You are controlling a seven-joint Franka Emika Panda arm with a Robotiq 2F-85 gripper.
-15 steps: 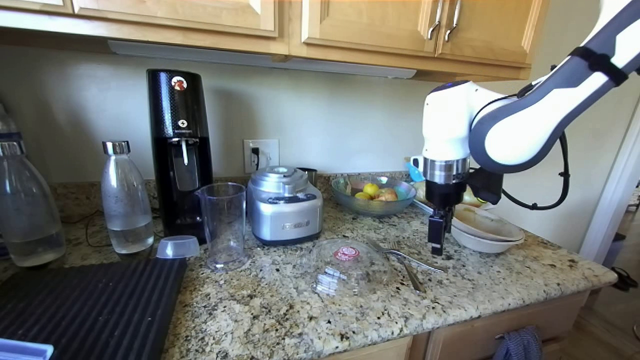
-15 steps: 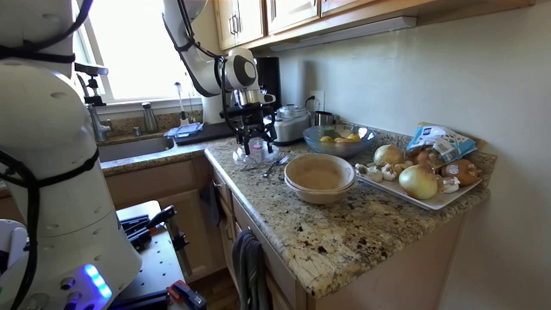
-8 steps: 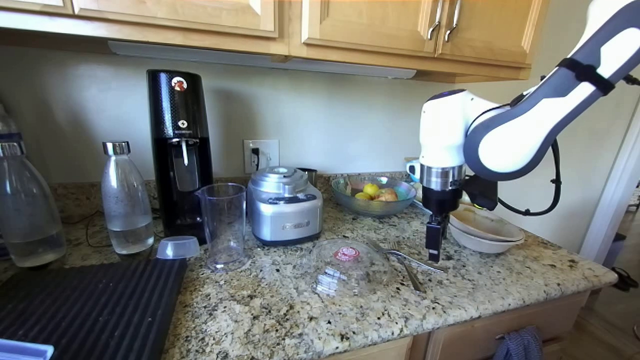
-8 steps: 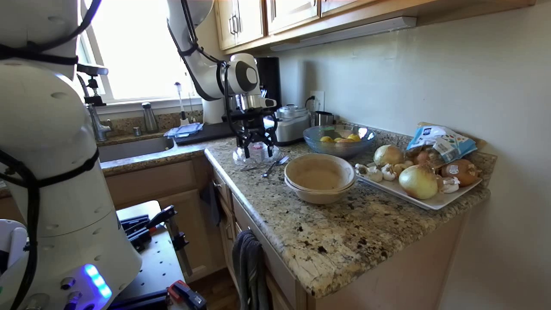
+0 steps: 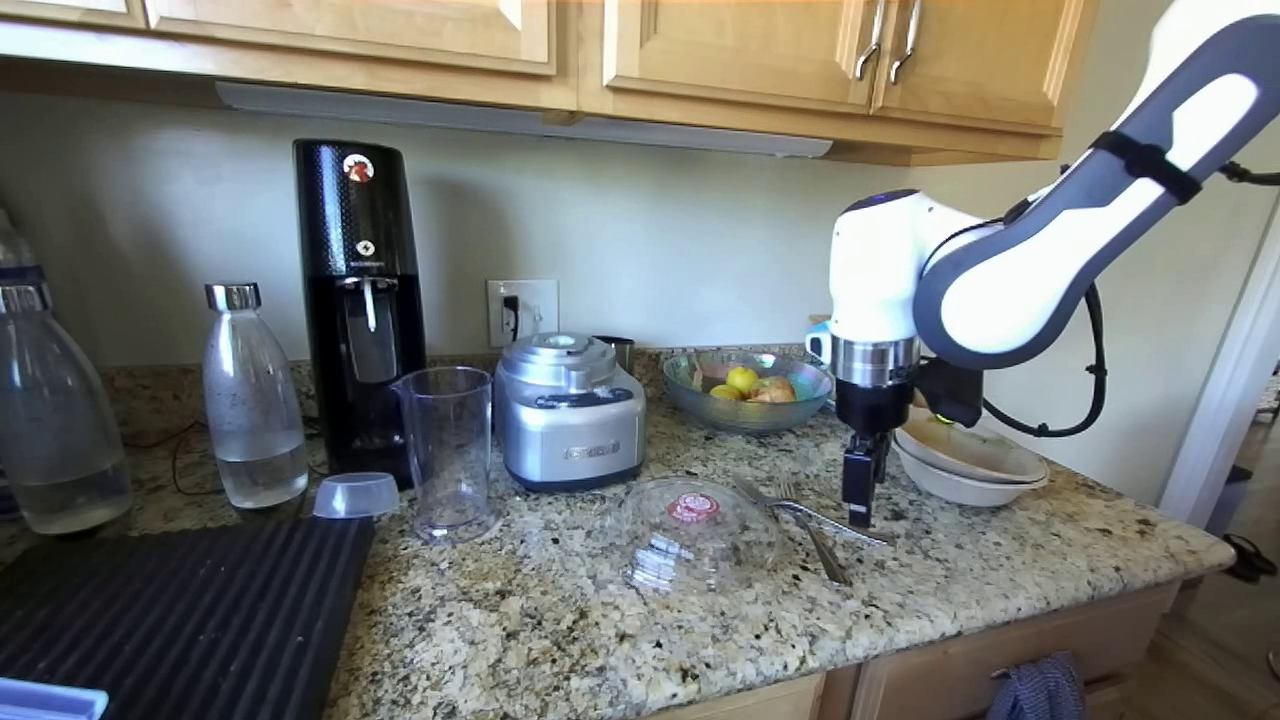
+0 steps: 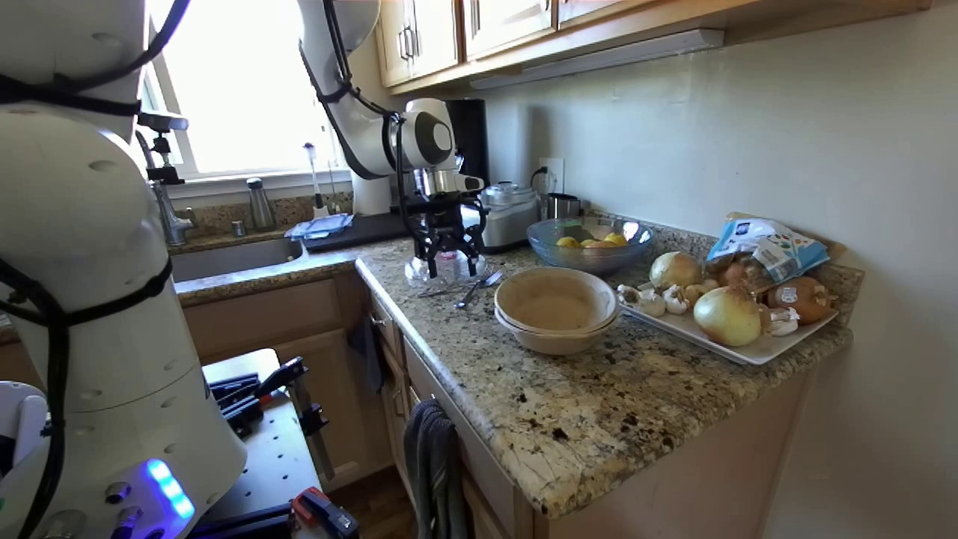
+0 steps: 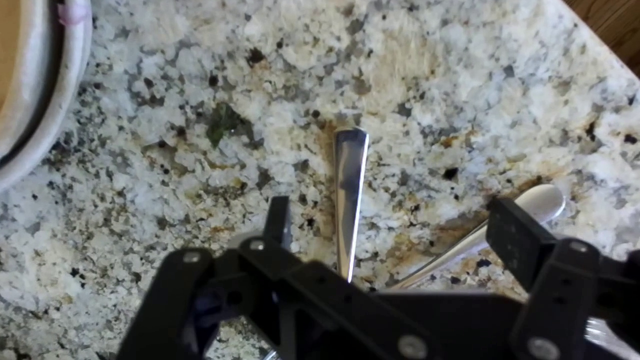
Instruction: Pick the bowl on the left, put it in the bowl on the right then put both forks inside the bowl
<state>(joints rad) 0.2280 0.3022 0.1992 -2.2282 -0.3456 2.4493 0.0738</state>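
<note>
Two cream bowls are nested, one inside the other. The upper bowl (image 6: 557,299) and the lower bowl (image 6: 554,343) stand right of my gripper; their rims show at the upper left of the wrist view. Two silver forks lie crossed on the counter, seen in an exterior view (image 5: 835,525). In the wrist view one fork handle (image 7: 348,195) lies between my fingers; the second handle (image 7: 460,250) runs under the right finger. The fork heads are hidden there. My gripper (image 7: 395,225) points down, open and empty, above the handles; it also shows in both exterior views (image 5: 860,515) (image 6: 453,271).
A clear upturned glass dish (image 5: 695,530) with a red sticker sits beside the forks. A food processor (image 5: 570,420) and a glass fruit bowl (image 5: 745,395) stand behind. A tray (image 6: 756,348) of onions and garlic lies beyond the cream bowls. The counter's front edge is near.
My open gripper has moved down toward the fork handles and slightly toward the glass dish in an exterior view. The forks and bowls have not moved.
</note>
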